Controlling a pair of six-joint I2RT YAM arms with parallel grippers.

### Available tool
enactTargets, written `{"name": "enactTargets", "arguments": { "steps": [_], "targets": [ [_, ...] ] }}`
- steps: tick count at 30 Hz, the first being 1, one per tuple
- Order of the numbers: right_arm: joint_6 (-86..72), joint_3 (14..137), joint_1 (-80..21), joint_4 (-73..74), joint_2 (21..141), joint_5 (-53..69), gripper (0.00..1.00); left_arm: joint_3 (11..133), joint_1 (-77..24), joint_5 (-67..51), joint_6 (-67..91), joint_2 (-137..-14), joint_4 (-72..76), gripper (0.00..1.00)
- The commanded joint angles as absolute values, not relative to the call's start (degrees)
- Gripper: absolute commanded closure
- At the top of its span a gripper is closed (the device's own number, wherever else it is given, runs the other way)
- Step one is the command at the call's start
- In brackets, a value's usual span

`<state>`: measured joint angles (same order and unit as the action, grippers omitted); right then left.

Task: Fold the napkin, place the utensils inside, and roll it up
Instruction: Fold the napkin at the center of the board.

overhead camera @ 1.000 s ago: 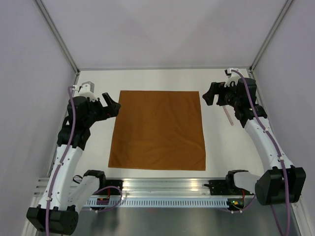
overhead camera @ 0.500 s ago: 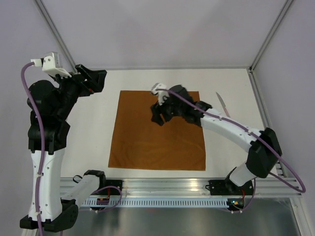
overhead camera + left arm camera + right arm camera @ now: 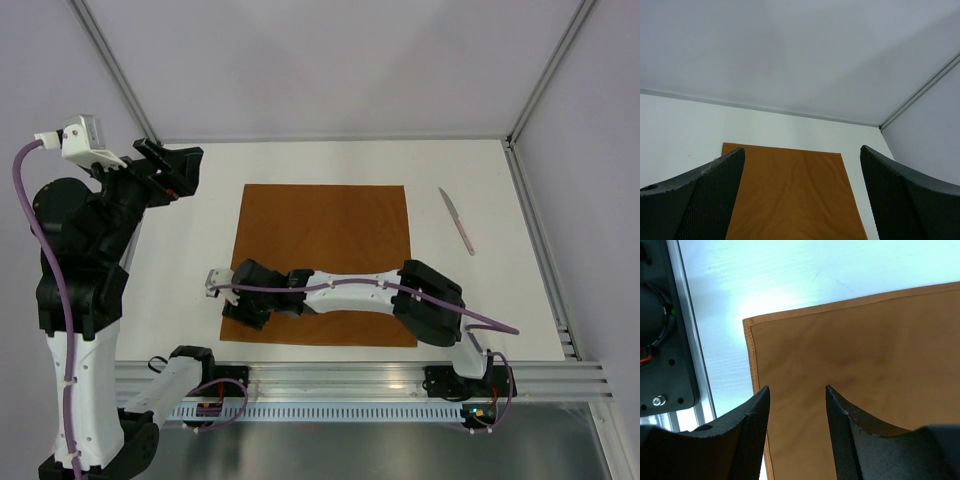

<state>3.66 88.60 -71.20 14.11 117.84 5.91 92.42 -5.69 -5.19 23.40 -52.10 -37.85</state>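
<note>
The napkin [image 3: 330, 240] lies flat and unfolded on the white table, a large orange-brown square. One silvery knife [image 3: 456, 220] lies on the table to the right of it, apart from the cloth. My right gripper [image 3: 232, 308] reaches across to the napkin's near left corner, open, just above the cloth. In the right wrist view the open gripper [image 3: 797, 392] straddles the hemmed left edge of the napkin [image 3: 865, 350]. My left gripper [image 3: 172, 168] is raised high at the far left, open and empty. The left wrist view looks between that open gripper [image 3: 802, 150] out over the napkin [image 3: 795, 195] to the wall.
The right arm [image 3: 350, 288] lies low across the near part of the cloth. The aluminium rail [image 3: 330, 378] and the arm bases run along the near edge, and the rail [image 3: 687, 340] shows close by the corner. Walls enclose the table [image 3: 200, 250] on three sides.
The right arm swung from the far right across the cloth to its near left corner. The left arm lifted up and back from the cloth's left edge.
</note>
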Motion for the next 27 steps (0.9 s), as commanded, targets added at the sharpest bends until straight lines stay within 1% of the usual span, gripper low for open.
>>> {"name": "enactTargets", "arguments": {
  "steps": [1, 5, 10, 19, 20, 27],
  "targets": [
    [5.80, 91.58, -73.56, 10.73, 120.23, 1.32, 0.46, 94.22, -5.62, -3.17, 24.00, -50.80, -40.60, 0.00],
    [7.82, 92.37, -76.28, 8.71, 122.87, -1.13, 0.46, 93.25, -5.62, -1.94, 23.56, -50.36, -40.96, 0.00],
    [8.61, 93.16, -77.08, 5.89, 125.07, -1.75, 0.46, 92.90, -5.62, -1.58, 23.20, -50.54, -41.04, 0.00],
    [7.38, 93.16, -77.43, 3.78, 127.09, -0.18, 0.46, 91.67, -5.62, -1.14, 23.29, -50.80, -41.04, 0.00],
    [7.30, 93.16, -77.34, 3.78, 127.26, 1.39, 0.47, 91.58, -5.62, -0.97, 23.38, -50.89, -41.04, 0.00],
    [7.21, 91.33, -77.43, 1.76, 129.11, 1.14, 0.49, 91.06, -5.62, -0.79, 23.38, -50.98, -40.96, 0.00]
  ]
}}
